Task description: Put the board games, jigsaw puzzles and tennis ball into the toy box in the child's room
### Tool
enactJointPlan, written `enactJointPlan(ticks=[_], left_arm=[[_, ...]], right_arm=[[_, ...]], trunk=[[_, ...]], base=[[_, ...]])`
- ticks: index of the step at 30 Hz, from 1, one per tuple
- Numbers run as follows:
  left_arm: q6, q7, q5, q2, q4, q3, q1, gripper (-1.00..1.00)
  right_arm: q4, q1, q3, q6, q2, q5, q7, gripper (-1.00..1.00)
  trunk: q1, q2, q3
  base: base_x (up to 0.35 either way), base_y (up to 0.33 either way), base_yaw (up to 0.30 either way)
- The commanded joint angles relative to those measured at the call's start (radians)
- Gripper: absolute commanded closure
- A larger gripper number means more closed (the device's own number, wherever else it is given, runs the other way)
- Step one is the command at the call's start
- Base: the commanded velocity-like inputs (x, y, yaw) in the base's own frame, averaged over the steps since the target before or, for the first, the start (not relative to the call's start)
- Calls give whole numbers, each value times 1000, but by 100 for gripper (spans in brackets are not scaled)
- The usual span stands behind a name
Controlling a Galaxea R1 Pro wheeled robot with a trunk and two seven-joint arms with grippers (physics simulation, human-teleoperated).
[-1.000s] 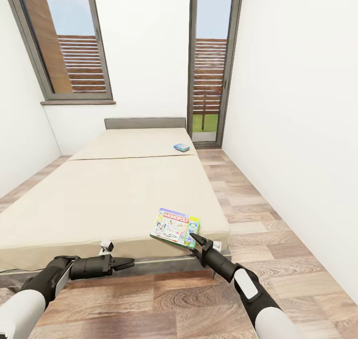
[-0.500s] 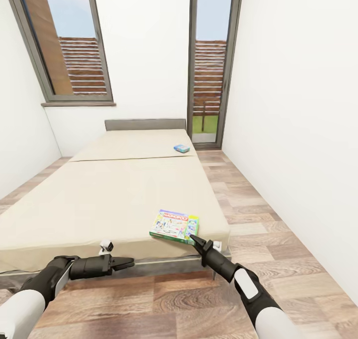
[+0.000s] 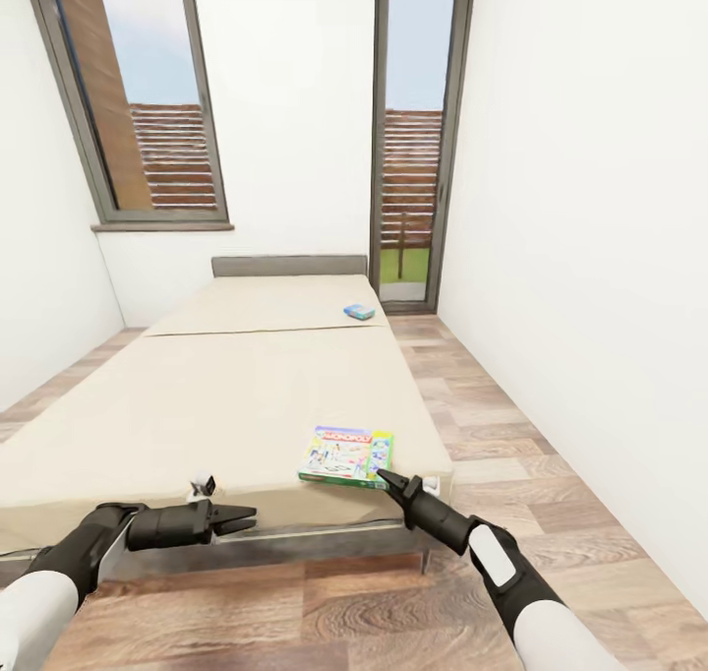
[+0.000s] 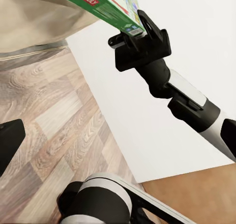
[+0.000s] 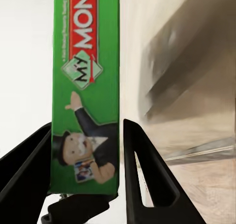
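A white-walled bedroom with a wood-plank floor, seen from the robot's head. A wide bed (image 3: 197,405) with a plain beige mattress runs away from the robot toward a grey headboard.

Near the bed's foot corner, on the side by the glass door (image 3: 408,159), the right gripper holds up a green Monopoly board game (image 3: 346,455). It is off the mattress, its near edge already between the fingers. The right gripper (image 3: 391,481) reaches up from below the bed's foot edge. In the right wrist view, its two black fingers (image 5: 142,170) straddle the narrow green side of the box (image 5: 86,96), one to each side. They are closed on it. The thin edge seems the sensible place to grip, since the box's broad face is too wide for the jaws.

A second, small blue board game (image 3: 359,311) rests far up the bed, near the headboard and on the same door side. It is untouched.

The left gripper (image 3: 244,518) hangs below the bed's foot edge, pointing toward the right arm, and holds nothing. Its fingers are wide open.
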Motion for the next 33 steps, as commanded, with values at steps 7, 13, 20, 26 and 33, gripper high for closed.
enactJointPlan(ticks=[7,13,20,26,33], left_arm=[[22,-3,4,62,-1,-4,-3,-100],[30,-3,5,128,-1,-3,-5,-100],[30,-3,5,143,-1,-4,-5,-100],[31,-3,5,144,-1,-4,-5,-100],[31,-3,5,144,-1,-4,-5,-100]], right_arm=[[0,1,-3,3,-5,-1,11,100],[0,2,-3,0,-3,-2,19,100],[0,2,-3,1,-5,-2,21,100],[0,2,-3,-1,-4,-2,23,100],[-1,2,-2,-2,-4,-2,23,100]], trunk=[[-24,42,22],[-47,84,41],[-73,133,63],[-96,175,81],[-123,224,103]], base=[[0,0,0],[0,0,0],[0,0,0],[0,0,0],[0,0,0]])
